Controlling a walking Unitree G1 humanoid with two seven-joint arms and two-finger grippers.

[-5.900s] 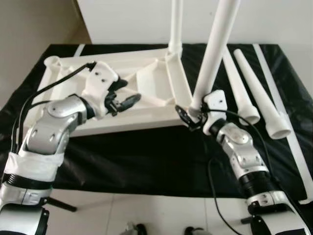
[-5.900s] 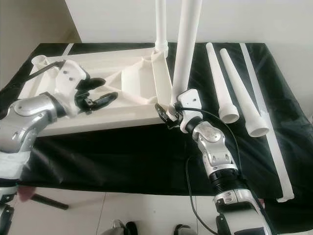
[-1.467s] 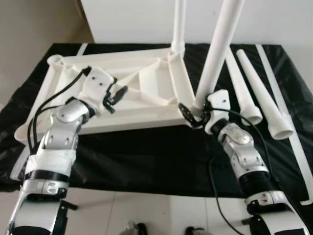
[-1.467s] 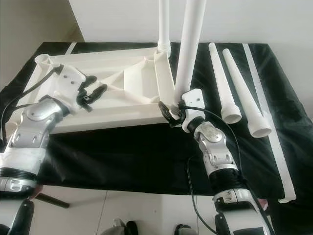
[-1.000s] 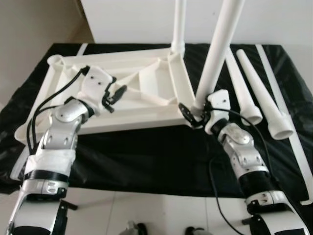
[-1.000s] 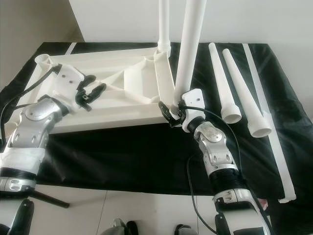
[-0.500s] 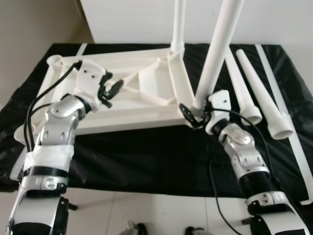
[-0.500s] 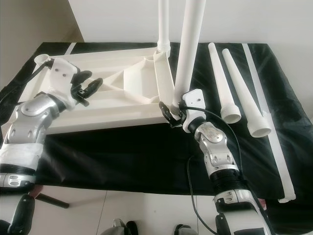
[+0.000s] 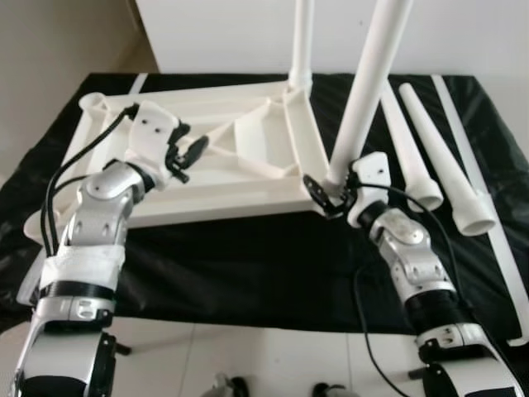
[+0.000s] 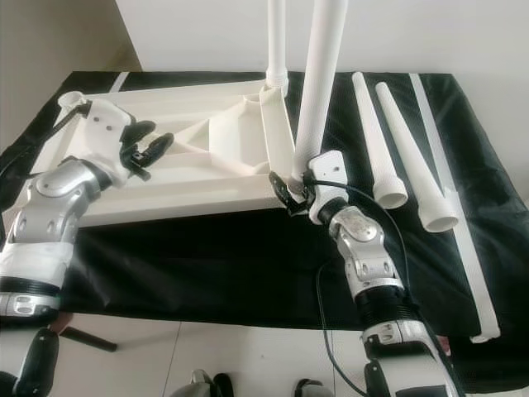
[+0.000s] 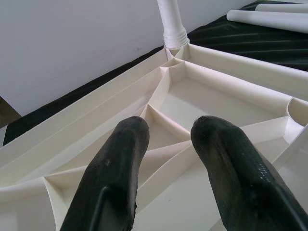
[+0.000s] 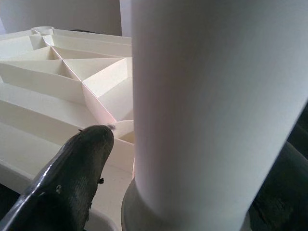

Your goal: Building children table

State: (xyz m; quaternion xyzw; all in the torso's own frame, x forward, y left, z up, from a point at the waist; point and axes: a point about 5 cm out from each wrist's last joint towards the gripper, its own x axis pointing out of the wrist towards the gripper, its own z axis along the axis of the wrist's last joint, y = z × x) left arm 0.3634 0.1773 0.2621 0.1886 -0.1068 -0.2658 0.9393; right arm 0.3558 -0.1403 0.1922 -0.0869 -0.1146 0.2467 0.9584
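Black cloth (image 9: 248, 273) over a work surface set against a white wall (image 9: 231, 33). On it we note:

White plastic tabletop (image 9: 240, 186), upside down, ribbed underside facing up, lying across the cloth's left and middle.

Far leg (image 9: 301, 41), upright, seated in the far right corner socket.

Near leg (image 9: 368, 87), upright with a slight lean, its foot at the near right corner socket.

Two loose legs (image 9: 438, 157), tapered, lying side by side on the cloth to the right of the tabletop, wide ends toward us.

White strip (image 9: 488, 223), long and thin, along the cloth's right edge.

Right claw (image 9: 331, 192): open around the base of the near leg; in the wrist view one black finger (image 12: 72, 178) sits beside the leg, the other on its far side.

Left claw (image 9: 188, 155): fingers apart, holding nothing, hovering above the ribs on the tabletop's left half.
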